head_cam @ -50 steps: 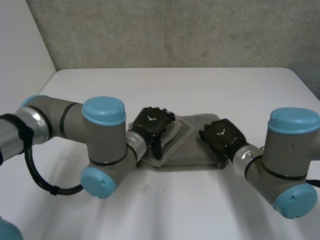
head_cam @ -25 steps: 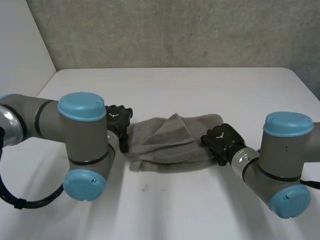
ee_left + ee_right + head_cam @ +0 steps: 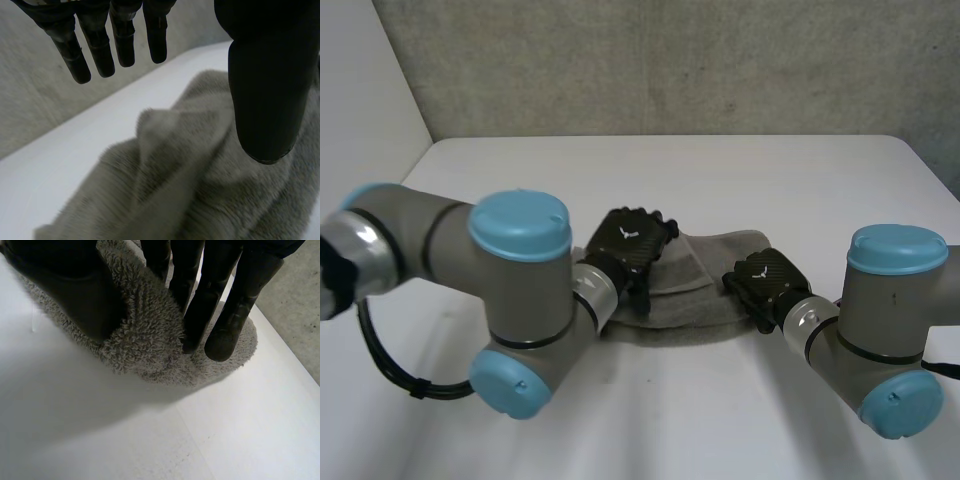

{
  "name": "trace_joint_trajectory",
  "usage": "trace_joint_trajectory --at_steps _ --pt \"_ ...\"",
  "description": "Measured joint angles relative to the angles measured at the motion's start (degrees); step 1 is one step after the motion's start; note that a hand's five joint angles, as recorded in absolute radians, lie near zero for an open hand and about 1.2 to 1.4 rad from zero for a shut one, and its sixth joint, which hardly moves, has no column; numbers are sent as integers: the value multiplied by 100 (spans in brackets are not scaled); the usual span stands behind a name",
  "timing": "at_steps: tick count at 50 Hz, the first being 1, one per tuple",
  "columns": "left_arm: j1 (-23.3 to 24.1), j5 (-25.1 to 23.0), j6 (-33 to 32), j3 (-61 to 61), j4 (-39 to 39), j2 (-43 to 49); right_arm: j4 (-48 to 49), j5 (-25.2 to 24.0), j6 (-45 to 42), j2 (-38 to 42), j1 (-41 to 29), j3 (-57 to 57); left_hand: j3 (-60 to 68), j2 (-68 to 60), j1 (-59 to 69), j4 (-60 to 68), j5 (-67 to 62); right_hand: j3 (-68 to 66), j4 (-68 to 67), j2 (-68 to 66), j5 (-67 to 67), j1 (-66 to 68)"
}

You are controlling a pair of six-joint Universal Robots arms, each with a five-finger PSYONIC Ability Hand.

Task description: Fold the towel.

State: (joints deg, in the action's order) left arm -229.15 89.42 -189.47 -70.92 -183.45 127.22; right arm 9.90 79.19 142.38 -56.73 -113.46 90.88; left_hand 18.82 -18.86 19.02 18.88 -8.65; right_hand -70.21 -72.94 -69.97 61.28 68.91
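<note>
Fold in progress. The grey towel (image 3: 710, 285) lies on the white surface (image 3: 740, 180) as a flat, elongated bundle, with 1 upper layer turned over so that a diagonal fold edge crosses its top.

Left hand (image 3: 632, 240): carried by the left arm (image 3: 520, 290), it is poised over the towel's left end. In the left wrist view its fingers (image 3: 102, 52) are straight and slightly spread and its thumb (image 3: 265, 90) is extended, with nothing between them, so the hand is released. The towel's pile lies below the palm. Whether the thumb tip touches the cloth cannot be told.

Right hand (image 3: 767, 280): carried by the right arm (image 3: 890, 330), it sits at the towel's right end. In the right wrist view the thumb (image 3: 75, 295) and the fingers (image 3: 222, 325) close from 2 sides on a raised ridge of terry at the towel's edge, so the hand is grasping the towel. The cloth just beyond the fingertips lies flat on the surface.

A grey concrete wall (image 3: 670, 60) stands behind the surface, well beyond the towel.
</note>
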Motion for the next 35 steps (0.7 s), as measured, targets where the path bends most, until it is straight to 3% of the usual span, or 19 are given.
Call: trace_joint_trajectory --at_steps 10,19,31,35 --pt "-155 163 3 828 34 913 -71 20 -337 -86 68 136 79 -76 55 70 -108 -393 -385 -241 327 196" --pt "-548 588 25 1065 18 917 -53 31 -706 -247 183 394 108 -103 83 98 -135 -441 -385 -242 328 197" --pt "-642 801 11 968 17 1065 -16 7 -837 -290 303 504 157 -152 136 137 -175 -455 -386 -242 327 197" --pt "-721 1079 -10 932 46 1112 -16 1 -866 -363 397 500 167 -162 137 156 -184 -523 -386 -241 327 201"
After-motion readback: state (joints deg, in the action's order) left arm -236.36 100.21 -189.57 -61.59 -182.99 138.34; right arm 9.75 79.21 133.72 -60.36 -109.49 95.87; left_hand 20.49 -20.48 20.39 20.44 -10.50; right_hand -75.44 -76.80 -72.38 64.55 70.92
